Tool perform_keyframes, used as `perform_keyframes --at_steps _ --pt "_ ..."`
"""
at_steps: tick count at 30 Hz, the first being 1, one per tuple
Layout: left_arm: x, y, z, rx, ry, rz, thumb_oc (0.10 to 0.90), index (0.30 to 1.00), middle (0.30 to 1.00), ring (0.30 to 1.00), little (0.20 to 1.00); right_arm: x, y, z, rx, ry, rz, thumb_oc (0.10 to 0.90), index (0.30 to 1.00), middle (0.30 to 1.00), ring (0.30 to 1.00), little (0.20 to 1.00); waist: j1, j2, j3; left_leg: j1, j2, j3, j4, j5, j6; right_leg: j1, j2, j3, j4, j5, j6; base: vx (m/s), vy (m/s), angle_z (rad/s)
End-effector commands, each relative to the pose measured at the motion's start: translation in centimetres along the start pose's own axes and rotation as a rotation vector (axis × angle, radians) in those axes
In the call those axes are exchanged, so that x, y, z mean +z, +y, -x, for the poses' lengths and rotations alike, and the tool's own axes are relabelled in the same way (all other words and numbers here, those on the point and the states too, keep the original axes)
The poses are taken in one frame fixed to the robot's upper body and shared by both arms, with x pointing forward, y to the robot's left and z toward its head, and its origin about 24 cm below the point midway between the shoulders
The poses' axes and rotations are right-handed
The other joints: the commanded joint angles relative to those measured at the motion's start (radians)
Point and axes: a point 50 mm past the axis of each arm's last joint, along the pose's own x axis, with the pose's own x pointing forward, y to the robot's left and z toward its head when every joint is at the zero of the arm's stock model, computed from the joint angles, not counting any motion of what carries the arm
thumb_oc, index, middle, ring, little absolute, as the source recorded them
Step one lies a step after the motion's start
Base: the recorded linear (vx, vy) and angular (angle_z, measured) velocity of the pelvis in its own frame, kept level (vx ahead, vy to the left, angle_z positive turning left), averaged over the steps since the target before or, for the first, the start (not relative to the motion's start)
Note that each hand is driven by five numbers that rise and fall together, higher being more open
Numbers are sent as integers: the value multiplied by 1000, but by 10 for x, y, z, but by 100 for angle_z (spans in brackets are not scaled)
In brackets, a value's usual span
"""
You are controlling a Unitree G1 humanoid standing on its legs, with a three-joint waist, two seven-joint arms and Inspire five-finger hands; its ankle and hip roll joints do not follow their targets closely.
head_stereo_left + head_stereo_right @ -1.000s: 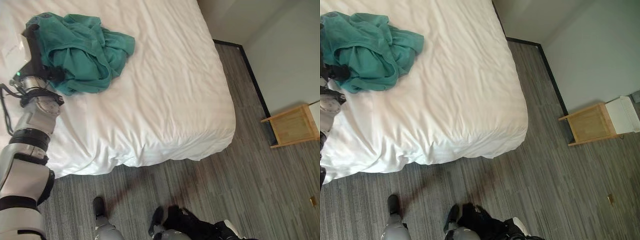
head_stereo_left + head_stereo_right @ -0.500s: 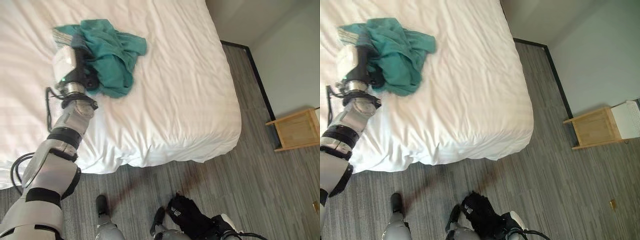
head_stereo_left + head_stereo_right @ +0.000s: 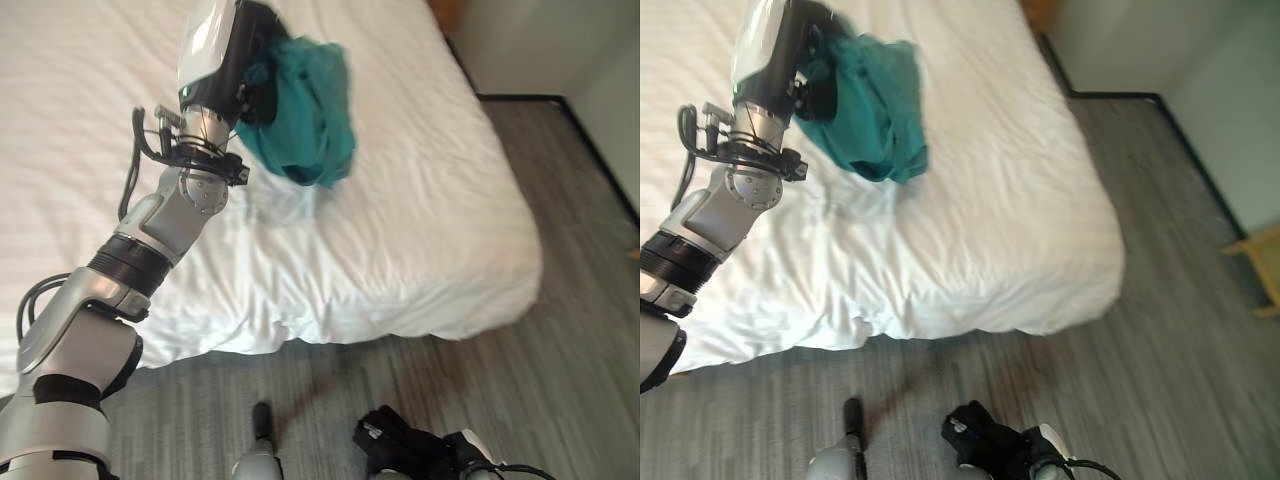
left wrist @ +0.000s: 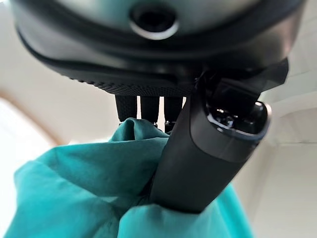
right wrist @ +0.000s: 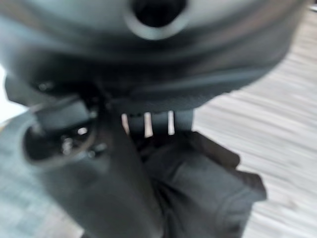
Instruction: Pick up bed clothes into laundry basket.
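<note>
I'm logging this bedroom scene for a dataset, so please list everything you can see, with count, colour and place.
garment: one, teal, bunched and hanging from the left hand over the bed
bed: one, white rumpled cover, fills the upper left of the head views
dark cloth: one, black, in the right hand low over the floor
floor: grey striped, in front of the bed and to its right
wall: pale, with a dark baseboard, beyond the floor on the right
wooden stand: one, light brown, at the right edge by the wall
left hand: dark, raised over the bed, curled round the garment
right hand: dark, closed on the dark cloth
</note>
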Motion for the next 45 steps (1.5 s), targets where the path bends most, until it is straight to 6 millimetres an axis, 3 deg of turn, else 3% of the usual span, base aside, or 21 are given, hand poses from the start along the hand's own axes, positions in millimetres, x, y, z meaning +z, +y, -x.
perform_keyframes --at_steps 1,3,5,6,11,15,16,17,18,20,21,25,28,30,32,33,35,38,42,43,45 --pt "24 58 -9 270 -162 60 400 300 300 300 300 60 -38 -6 -120 -237 26 400 300 300 300 300 78 -10 -94 -24 -44 -65 -39 -27 -9 80 80 40 135 -197 -44 -128 -224 28" --pt "14 66 19 331 -142 96 400 300 300 300 300 97 -63 -2 -220 -377 59 400 300 300 300 300 133 9 -109 -33 -28 -78 -39 6 -32 128 112 -17 75 -266 -77 -213 -208 43" --pt "1 71 48 353 -103 88 400 300 300 300 300 114 -89 5 -316 -464 89 400 300 300 300 300 155 19 -105 -41 -20 -91 -37 27 -50 158 125 -43 46 -289 -96 -242 -198 38" --pt "0 71 50 356 -97 88 400 300 300 300 300 113 -89 5 -316 -463 97 400 300 300 300 300 149 25 -106 -39 -20 -93 -37 28 -51 161 126 -44 45 -289 -97 -201 -138 33" --pt "-28 68 152 395 141 188 400 300 300 300 300 141 -148 29 -508 -610 137 400 300 300 300 300 201 83 -100 -52 1 -112 -30 88 -96 217 163 -64 3 -318 -136 -217 -81 24" --pt "-27 40 230 340 398 338 400 300 300 300 300 133 -152 37 -536 -636 98 400 300 300 300 300 214 149 -61 -50 -2 -86 41 109 -118 236 159 -112 3 -320 -161 -295 25 24" --pt "-27 40 230 340 399 340 400 300 300 300 300 132 -152 37 -536 -635 100 400 300 300 300 300 214 154 -63 -54 0 -87 45 110 -117 233 162 -112 3 -316 -161 -353 16 54" --pt "-26 36 241 329 443 371 400 300 300 300 300 131 -149 37 -535 -638 86 400 300 300 300 300 208 153 -59 -50 3 -63 80 90 -106 221 157 -126 3 -300 -165 -405 0 61" --pt "-25 28 263 303 531 413 400 300 300 300 300 128 -139 39 -524 -652 47 400 300 300 300 300 190 136 -54 -24 10 -28 166 14 -75 190 131 -156 7 -271 -170 -400 -1 59" --pt "-25 26 273 291 572 434 400 300 300 300 300 126 -132 40 -507 -659 34 400 300 300 300 300 182 134 -61 -16 13 -33 195 -15 -67 168 120 -164 9 -252 -170 -322 27 92" --pt "-27 23 288 274 644 448 400 300 300 300 300 124 -122 42 -489 -670 -4 400 300 300 300 300 162 122 -59 48 25 -81 253 -75 -73 135 91 -170 16 -224 -170 -290 45 69" --pt "-34 9 304 277 755 500 400 300 300 300 300 134 -119 49 -493 -733 -31 400 300 300 300 300 106 111 -73 158 77 -194 296 -93 -101 66 55 -152 24 -172 -152 -268 153 2" --pt "-33 -9 302 247 782 567 400 300 300 300 300 147 -122 58 -526 -792 -41 400 300 300 300 300 56 130 -90 250 98 -285 148 -158 -96 8 67 -103 33 -156 -132 -135 178 9" --pt "-27 -34 294 138 770 616 400 300 300 300 300 150 -122 58 -545 -798 -62 400 300 300 300 300 12 129 -94 286 108 -255 32 -194 -85 -27 56 -99 46 -131 -122 -212 202 5" --pt "-26 -61 281 47 748 620 400 300 300 300 300 161 -123 65 -573 -846 -90 400 300 300 300 300 -25 121 -77 291 54 -262 -43 -205 -57 -90 41 -62 52 -79 -109 -312 197 9" --pt "-29 -65 274 24 723 553 400 300 300 300 300 164 -135 91 -614 -953 -139 400 300 300 300 300 -64 108 -49 283 33 -249 -43 -209 -46 -140 33 -34 68 -46 -96 -332 96 -19" --pt "-31 -76 254 -33 657 510 400 300 300 300 300 171 -155 118 -707 -1064 -115 400 300 300 300 300 -104 98 -15 259 16 -221 -43 -215 -25 -226 45 38 105 -28 -58 -376 64 -46" --pt "-30 -84 232 -39 589 484 400 300 300 300 300 187 -157 141 -738 -1195 -148 400 300 300 300 300 -100 96 9 209 11 -148 -43 -183 -4 -282 60 63 196 -80 -54 -425 76 -97" --pt "-21 -94 241 -89 614 514 400 300 300 300 300 198 -145 162 -639 -1340 -172 400 300 300 300 300 -56 94 13 154 23 14 -11 -150 39 -215 26 -84 468 -214 -104 -411 104 -189" --pt "-19 -97 245 -103 632 527 400 300 300 300 300 200 -142 162 -616 -1349 -193 400 300 300 300 300 -33 80 8 136 27 51 11 -152 40 -190 20 -95 456 -231 -107 -252 -116 -195" --pt "-14 -98 249 -124 636 541 400 300 300 300 300 200 -138 163 -576 -1355 -275 400 300 300 300 300 -12 24 -7 112 38 103 85 -176 21 -89 53 -109 254 -241 -118 -158 -274 -154"
